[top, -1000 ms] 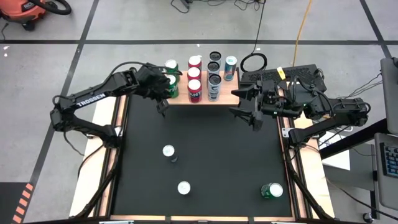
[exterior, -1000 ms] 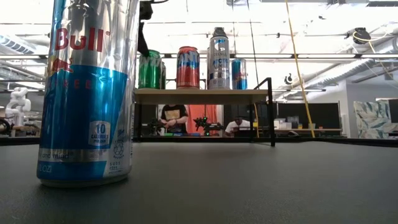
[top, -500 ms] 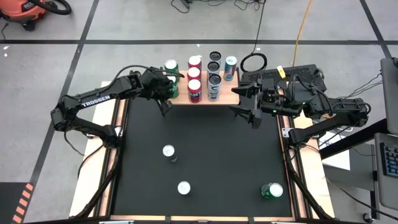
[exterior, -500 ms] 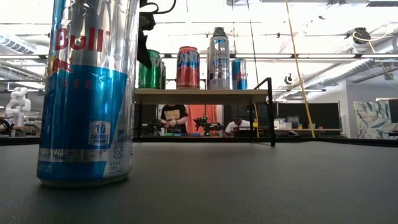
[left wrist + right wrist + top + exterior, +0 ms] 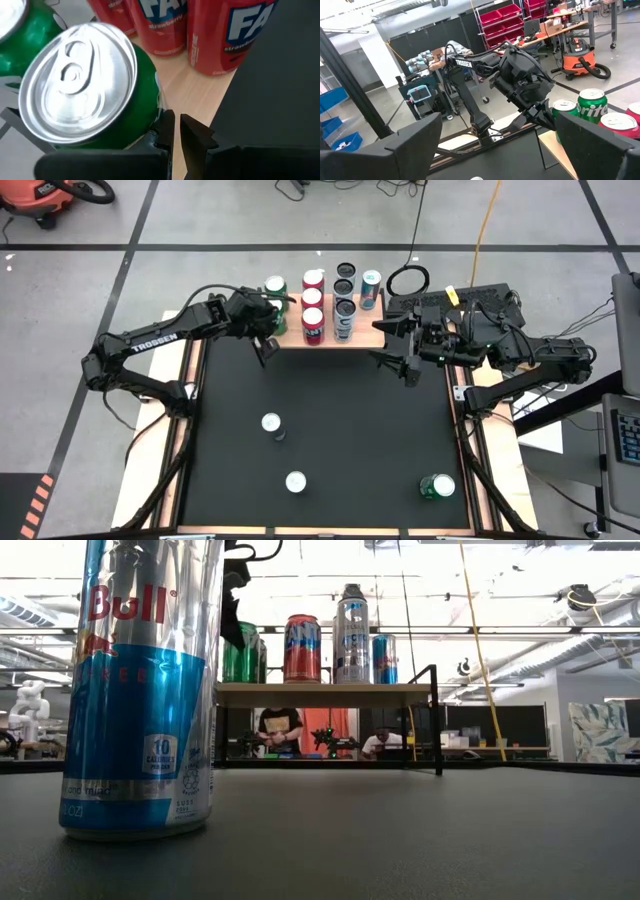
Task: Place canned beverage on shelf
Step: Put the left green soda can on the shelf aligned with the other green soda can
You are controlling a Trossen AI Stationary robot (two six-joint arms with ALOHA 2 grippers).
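The shelf [image 5: 365, 335] stands at the table's far edge, its wooden board [image 5: 320, 693] carrying several upright cans: green at the left, then red, dark and blue. My left gripper [image 5: 264, 350] is shut at the shelf's near left corner, slanting down, right beside the nearer green can [image 5: 80, 85], which stands on the board [image 5: 195, 92]. My right gripper [image 5: 405, 348] hangs open and level off the shelf's right end, nothing between its fingers. Three more cans stand on the black table: two silver-topped ones [image 5: 271, 423] [image 5: 295, 481] and a green one [image 5: 437, 486]. My left gripper's shut fingers [image 5: 167, 131] stand against the lower side [image 5: 152, 112] of the nearer green can, slanting down from the table's near left. Whether they touch it, I cannot tell. The can stands upright on the board.
A blue and silver can [image 5: 140, 690] stands close to the low camera and hides the shelf's left end. The black table's middle lies bare between the shelf and the loose cans. People sit at benches in the room beyond the shelf.
My left gripper has sunk a little beside the shelf's left end and tipped further downward, then held still. It has stayed shut. The cans have not moved.
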